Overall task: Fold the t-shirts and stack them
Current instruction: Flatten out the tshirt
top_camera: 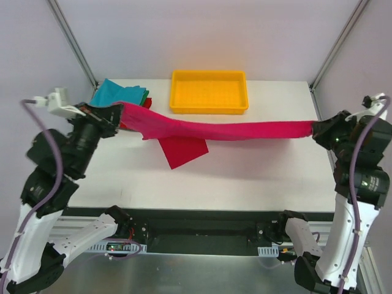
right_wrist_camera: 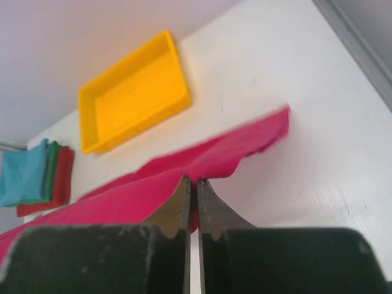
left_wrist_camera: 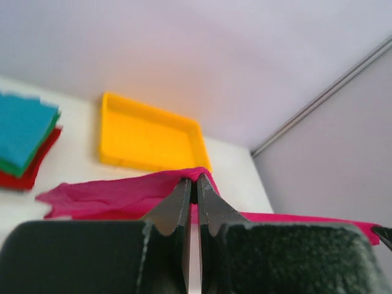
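The magenta-pink t-shirt hangs stretched in the air across the table between my two grippers, with one part drooping onto the table. My left gripper is shut on its left end; the cloth shows pinched between the fingertips in the left wrist view. My right gripper is shut on its right end, as the right wrist view shows. The folded teal, green and red t-shirts lie stacked at the back left, also seen in the left wrist view and the right wrist view.
A yellow plastic tray stands at the back middle of the white table. Metal frame posts rise at the back corners. The table's right edge lies just beside the right gripper.
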Available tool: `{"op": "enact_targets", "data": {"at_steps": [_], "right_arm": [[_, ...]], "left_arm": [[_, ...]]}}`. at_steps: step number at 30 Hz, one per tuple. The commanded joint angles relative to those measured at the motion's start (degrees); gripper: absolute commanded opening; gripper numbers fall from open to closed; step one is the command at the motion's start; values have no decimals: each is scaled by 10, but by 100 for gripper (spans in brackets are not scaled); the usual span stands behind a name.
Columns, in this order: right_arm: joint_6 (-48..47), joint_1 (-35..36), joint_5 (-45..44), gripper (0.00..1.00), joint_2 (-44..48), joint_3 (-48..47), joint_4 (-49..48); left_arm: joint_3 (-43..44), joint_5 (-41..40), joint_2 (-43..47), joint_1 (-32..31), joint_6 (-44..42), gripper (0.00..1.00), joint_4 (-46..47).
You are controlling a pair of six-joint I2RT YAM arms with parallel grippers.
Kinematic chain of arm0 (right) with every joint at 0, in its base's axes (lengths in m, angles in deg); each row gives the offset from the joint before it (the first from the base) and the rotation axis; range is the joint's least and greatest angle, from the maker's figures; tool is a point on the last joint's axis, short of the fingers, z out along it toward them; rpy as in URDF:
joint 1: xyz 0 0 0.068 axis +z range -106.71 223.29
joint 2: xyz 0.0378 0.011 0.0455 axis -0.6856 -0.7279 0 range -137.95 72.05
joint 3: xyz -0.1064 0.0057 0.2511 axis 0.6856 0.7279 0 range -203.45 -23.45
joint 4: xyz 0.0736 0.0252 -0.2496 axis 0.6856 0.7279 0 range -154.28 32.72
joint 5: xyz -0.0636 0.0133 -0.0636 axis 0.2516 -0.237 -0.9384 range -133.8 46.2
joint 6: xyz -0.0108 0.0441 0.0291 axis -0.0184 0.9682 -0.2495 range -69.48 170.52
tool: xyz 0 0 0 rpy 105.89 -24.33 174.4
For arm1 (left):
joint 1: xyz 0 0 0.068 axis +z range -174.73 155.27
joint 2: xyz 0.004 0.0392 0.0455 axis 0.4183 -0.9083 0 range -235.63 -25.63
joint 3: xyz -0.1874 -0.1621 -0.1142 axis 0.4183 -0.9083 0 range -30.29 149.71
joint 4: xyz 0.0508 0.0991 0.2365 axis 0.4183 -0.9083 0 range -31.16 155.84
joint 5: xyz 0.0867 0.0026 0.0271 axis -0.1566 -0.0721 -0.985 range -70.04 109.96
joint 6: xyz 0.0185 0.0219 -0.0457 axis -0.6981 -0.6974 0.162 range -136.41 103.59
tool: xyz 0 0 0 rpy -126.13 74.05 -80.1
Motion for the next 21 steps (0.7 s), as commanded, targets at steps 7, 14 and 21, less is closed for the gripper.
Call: {"op": "enact_targets", "data": {"at_steps": [7,14,21], "right_arm": [[-42,-2,-15,1,-27,-363,175],[-42,-2,-25,1,-18,-467,202],[-45,-2,-23,1,-11,-359,170]], "left_arm": [[334,72,-17,4,-169,0,-21],[498,113,-87,4,-200,0,-36],[473,2,-170,4,-247,0,-22]]}}
